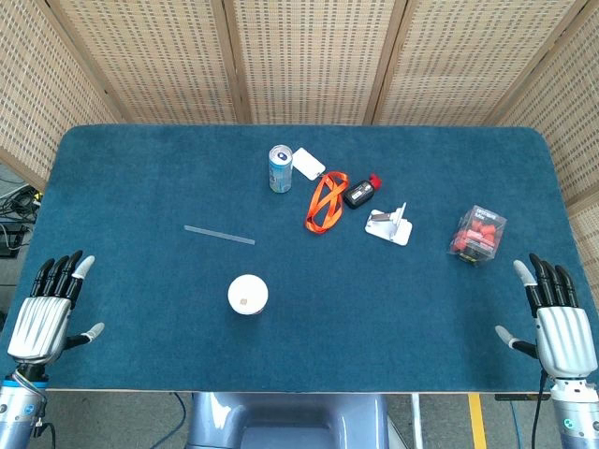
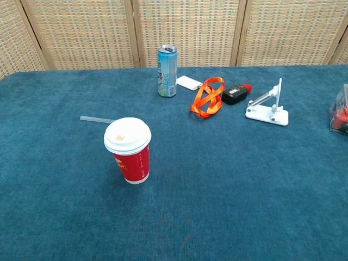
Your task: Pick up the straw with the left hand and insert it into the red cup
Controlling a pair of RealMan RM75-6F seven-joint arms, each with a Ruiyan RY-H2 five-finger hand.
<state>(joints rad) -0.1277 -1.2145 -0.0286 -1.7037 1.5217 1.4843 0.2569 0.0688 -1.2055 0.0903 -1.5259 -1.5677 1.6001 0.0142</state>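
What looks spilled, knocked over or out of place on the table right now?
Nothing stands out. The red cup and can stand upright, the straw lies flat on the cloth, and nothing is spilled.

Clear straw (image 1: 219, 235) flat on cloth, lidded red cup (image 2: 129, 150) upright nearby

silver hands (image 1: 39, 323), black fingers (image 1: 56, 273), grey-tipped thumbs.
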